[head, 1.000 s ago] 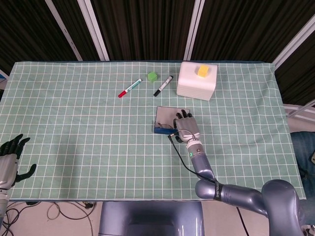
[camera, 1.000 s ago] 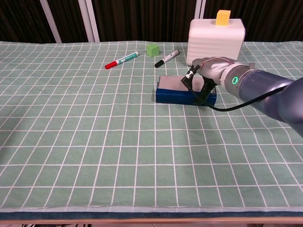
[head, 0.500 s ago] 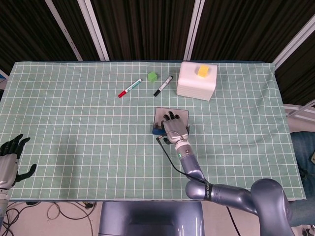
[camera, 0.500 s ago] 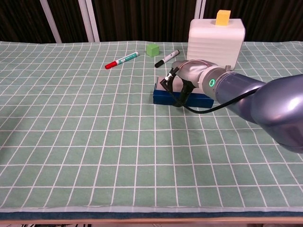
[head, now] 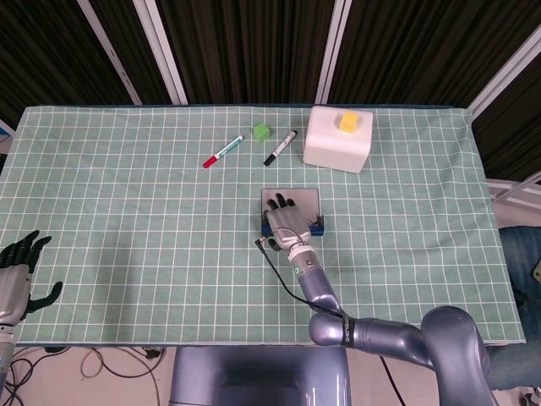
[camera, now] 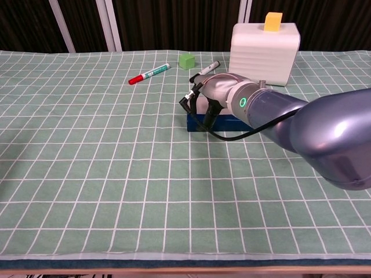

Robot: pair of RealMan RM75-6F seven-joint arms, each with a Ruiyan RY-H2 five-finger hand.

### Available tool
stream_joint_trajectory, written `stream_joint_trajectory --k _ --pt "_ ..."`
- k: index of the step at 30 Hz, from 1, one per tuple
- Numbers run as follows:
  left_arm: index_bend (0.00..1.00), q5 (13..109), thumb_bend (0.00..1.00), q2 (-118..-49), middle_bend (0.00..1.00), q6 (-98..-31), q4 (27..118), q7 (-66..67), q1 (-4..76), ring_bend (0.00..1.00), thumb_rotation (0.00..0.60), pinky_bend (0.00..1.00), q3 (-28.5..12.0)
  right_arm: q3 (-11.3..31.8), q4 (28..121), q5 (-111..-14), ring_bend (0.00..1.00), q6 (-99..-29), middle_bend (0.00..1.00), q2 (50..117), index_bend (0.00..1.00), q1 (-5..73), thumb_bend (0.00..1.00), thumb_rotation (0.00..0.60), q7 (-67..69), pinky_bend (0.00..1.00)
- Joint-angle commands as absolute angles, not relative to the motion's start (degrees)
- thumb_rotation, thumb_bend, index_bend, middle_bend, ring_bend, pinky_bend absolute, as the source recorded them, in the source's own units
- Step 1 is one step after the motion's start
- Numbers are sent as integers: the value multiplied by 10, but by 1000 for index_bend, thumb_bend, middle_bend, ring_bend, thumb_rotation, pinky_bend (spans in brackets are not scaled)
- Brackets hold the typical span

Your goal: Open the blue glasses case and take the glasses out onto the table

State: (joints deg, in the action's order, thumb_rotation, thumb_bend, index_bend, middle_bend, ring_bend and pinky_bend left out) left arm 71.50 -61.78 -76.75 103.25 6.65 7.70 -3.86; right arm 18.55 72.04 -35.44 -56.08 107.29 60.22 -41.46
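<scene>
L hand (head: 17, 271): lower left corner of head view, over the cloth's left edge, fingers spread, holding nothing.
R hand (head: 285, 220): centre of frame, lying over blue glasses case (head: 314, 227), fingers reaching onto open lid (head: 304, 199); grip on anything – can't tell.
Case: mid-table, just right of centre, lid up, blue base showing (camera: 232, 123) in chest view.
Glasses: hidden under hand, can't tell.
Red marker (head: 222, 151): upper centre-left.
Black marker (head: 280, 147): beside it.
Green cube (head: 262, 131): between markers, further back.
White box (head: 338, 139): upper right, yellow block (head: 348, 121) on top.
</scene>
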Motion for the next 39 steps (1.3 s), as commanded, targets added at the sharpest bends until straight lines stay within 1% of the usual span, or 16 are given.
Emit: stream_joint_trajectory --k 1,6,12,18,24,31,36,39 --pt "111 715 311 -618 0 -768 1033 67 77 0 600 0 -39 182 726 -356 70 -561 187 1072 464 602 386 600 -417 186" --pt "111 715 311 -618 0 -767 1032 66 77 0 600 0 -39 170 753 -355 62 -570 187 1057 464 597 392 600 -434 186" --pt "111 716 311 -618 0 -768 1033 67 77 0 600 0 -39 158 819 -344 45 -592 176 1018 464 582 392 600 -454 186" --pt "117 715 311 -618 0 -770 1033 67 76 0 600 0 -40 134 870 -343 38 -597 174 989 464 571 393 600 -465 186" --pt "120 715 312 -619 0 -772 1033 68 76 0 600 0 -40 121 882 -347 37 -598 171 980 464 563 393 600 -460 186" --pt "120 715 312 -619 0 -771 1033 67 76 0 600 0 -40 115 890 -356 37 -606 171 970 464 559 396 600 -455 186" --pt "120 715 312 -619 0 -771 1033 65 76 0 600 0 -41 103 907 -354 30 -610 166 951 464 552 397 600 -462 186" --pt "120 713 311 -619 0 -770 1033 66 77 0 600 0 -41 92 939 -342 29 -603 160 928 464 544 398 600 -462 186"
